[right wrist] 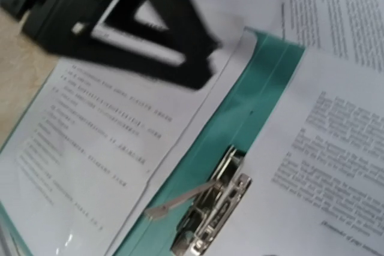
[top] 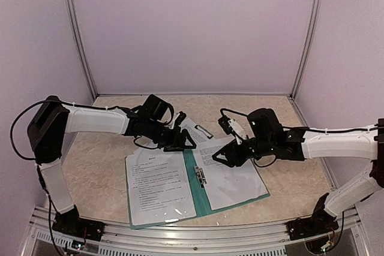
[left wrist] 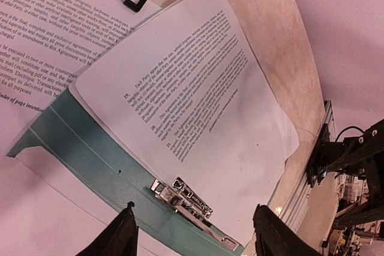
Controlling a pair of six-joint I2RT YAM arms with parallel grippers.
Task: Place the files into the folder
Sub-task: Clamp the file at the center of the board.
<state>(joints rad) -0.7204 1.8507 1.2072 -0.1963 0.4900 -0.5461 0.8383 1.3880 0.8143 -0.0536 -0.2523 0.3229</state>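
Two tools [top: 185, 141] [top: 220, 158] hover over one folder [top: 195, 189], three files [top: 157, 184].

Printed sheet [left wrist: 198, 100] atop teal folder [left wrist: 90, 154] w/ clip [left wrist: 183, 196]

One folder [top: 201, 203] — one metal clip [top: 201, 176] at its spine — three printed sheets [top: 159, 184] in sight, two robot arms [top: 96, 121].
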